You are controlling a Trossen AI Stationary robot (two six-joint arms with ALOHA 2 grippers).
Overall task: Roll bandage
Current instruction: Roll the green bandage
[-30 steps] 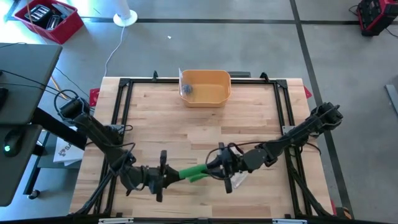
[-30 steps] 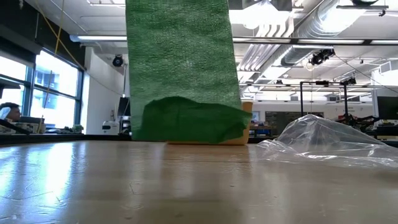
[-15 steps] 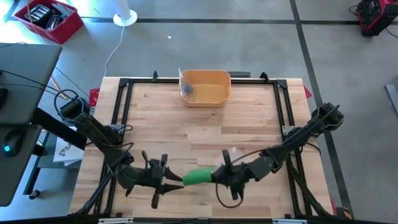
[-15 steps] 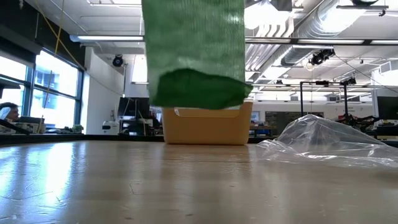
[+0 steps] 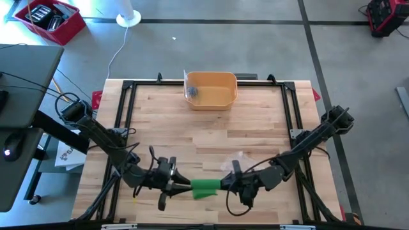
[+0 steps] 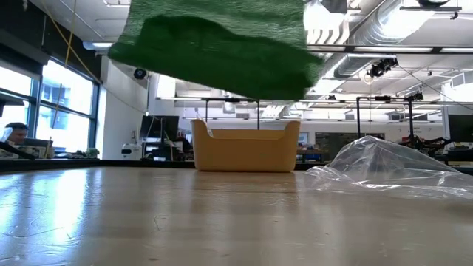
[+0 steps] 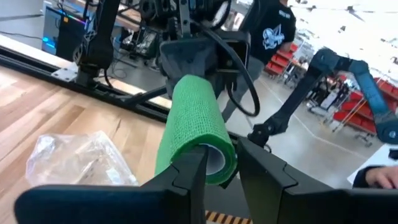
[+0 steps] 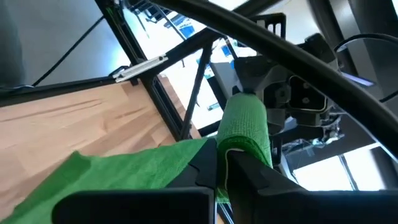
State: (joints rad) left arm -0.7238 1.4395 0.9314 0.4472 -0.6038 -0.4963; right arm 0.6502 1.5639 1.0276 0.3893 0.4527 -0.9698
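A green bandage (image 5: 204,188), partly rolled around a white core (image 7: 213,160), hangs in the air between my two grippers near the table's front edge. My left gripper (image 5: 181,186) meets one end of the roll and my right gripper (image 5: 220,184) meets the other. Both point level, toward each other. In the right wrist view a loose green tail (image 8: 118,171) spreads away beside the roll (image 8: 245,127). In the low view the tail (image 6: 214,52) hangs well clear of the tabletop. My left gripper has the roll's end with the white core (image 7: 186,140) between its two fingers (image 7: 189,171), coming level from the table's left. The roll lies along the fingers and points away from them, lifted clear. My right gripper is shut on the bandage at the roll's other end (image 8: 231,146), coming level from the table's right. Its own fingers (image 8: 208,163) hide what they pinch. The tail hangs slack beside it.
A yellow bin (image 5: 211,89) stands at the table's far edge, also in the low view as the yellow bin (image 6: 246,146). A crumpled clear plastic wrapper (image 6: 384,170) lies on the wood just beyond the grippers. A black frame (image 5: 128,86) borders the table.
Both wrists have rolled, turning the roll. My right gripper has drifted toward the table's near edge. The green tail, which hung down almost to the tabletop, has been drawn up and now hangs short and slanted, high above the table.
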